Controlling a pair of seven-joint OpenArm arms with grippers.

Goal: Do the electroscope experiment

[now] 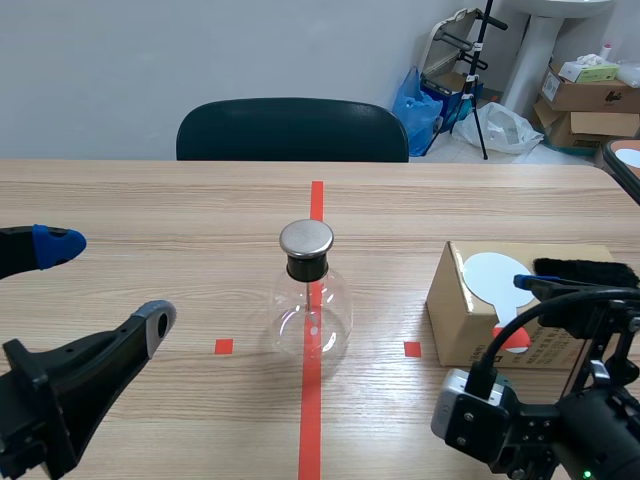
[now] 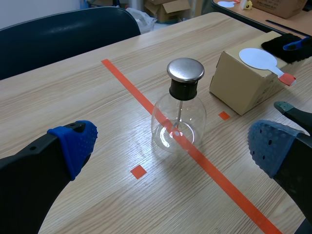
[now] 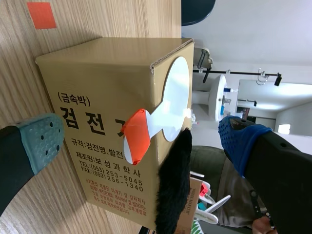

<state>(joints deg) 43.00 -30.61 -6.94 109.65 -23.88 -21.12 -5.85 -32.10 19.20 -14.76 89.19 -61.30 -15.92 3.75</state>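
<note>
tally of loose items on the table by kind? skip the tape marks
glass electroscope flask: 1
cardboard box: 1
white disc paddle with a red handle tip, lying on the box: 1
black furry piece, also on the box: 1
Total: 4

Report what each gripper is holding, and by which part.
Nothing is held. The left gripper stands open before the glass flask; the right gripper stands open at the cardboard box.
</note>
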